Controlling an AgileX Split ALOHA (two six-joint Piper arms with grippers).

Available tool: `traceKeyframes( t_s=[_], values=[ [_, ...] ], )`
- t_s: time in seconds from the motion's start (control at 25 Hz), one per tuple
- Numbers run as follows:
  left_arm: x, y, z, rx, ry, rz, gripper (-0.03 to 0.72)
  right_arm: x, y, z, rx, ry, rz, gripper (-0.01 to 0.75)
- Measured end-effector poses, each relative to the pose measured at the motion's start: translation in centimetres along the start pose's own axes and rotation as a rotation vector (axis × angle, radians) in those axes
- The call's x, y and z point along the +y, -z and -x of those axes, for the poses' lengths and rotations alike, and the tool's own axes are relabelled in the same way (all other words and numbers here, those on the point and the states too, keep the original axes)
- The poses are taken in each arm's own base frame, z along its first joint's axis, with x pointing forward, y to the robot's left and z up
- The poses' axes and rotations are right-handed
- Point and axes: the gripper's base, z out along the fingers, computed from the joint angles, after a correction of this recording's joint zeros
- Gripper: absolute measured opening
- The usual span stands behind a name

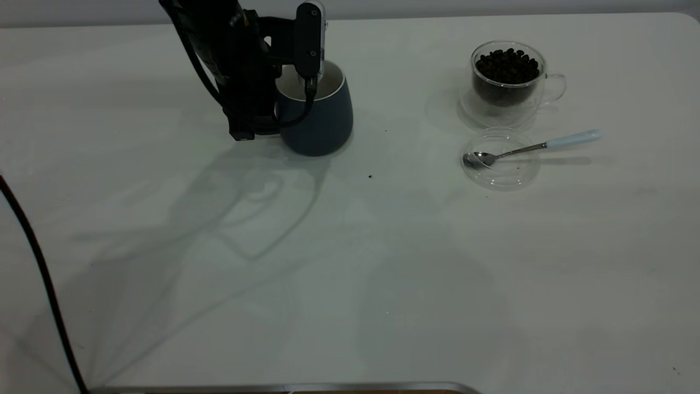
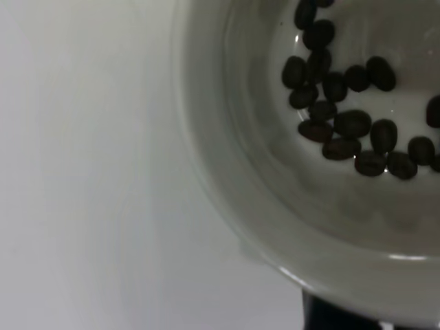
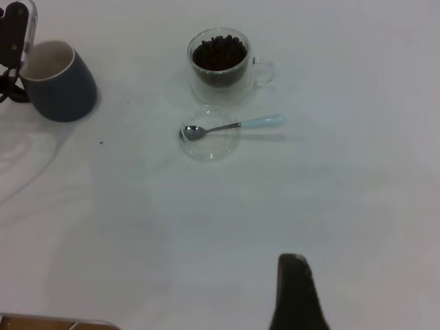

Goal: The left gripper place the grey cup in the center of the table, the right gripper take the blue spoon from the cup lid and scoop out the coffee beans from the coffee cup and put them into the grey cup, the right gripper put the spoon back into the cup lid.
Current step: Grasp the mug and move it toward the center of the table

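White tabletop (image 1: 350,273): left gripper (image 1: 284,82) grips the grey cup (image 1: 322,123) at its rim (beans already inside), jaws clamped there to move it. Blue spoon (image 1: 538,146) rests across the cup lid (image 1: 500,164); right gripper's (image 3: 297,295) jaws can't be judged.

The left arm (image 1: 229,60) is matte black throughout, built of blocky, angular housings. On its wrist sits a flat, upright camera module (image 1: 309,38), black with rounded corners, a paler silvery edge along one side and two small screw heads on its face. A thin black cable (image 1: 298,112) leaves the module's lower end and loops in a curve to the arm's body. A thicker black hose (image 1: 191,52) runs down along the arm's outer side. In the right wrist view, one of the right arm's fingers (image 3: 297,294) shows as a dark, smooth, tapering tab with a rounded tip.
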Motion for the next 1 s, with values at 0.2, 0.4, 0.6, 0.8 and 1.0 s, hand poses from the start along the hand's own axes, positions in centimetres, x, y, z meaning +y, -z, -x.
traceKeyframes(
  t_s=[0.2, 0.4, 0.6, 0.8, 1.0],
  values=[
    [0.0, 0.0, 0.0, -0.003, 0.05, 0.004, 0.413, 0.0, 0.0, 0.0, 0.0, 0.0, 0.0, 0.555],
    [0.0, 0.0, 0.4, -0.012, 0.049, 0.011, 0.412, 0.0, 0.0, 0.0, 0.0, 0.0, 0.0, 0.555],
    [-0.3, 0.1, 1.1, -0.018, 0.037, 0.01, 0.41, 0.0, 0.0, 0.0, 0.0, 0.0, 0.0, 0.555],
    [-0.5, 0.2, 0.9, 0.003, 0.071, -0.021, 0.41, 0.0, 0.0, 0.0, 0.0, 0.0, 0.0, 0.555],
    [-0.4, 1.1, 0.8, 0.029, 0.106, -0.051, 0.408, 0.0, 0.0, 0.0, 0.0, 0.0, 0.0, 0.555]
  ],
)
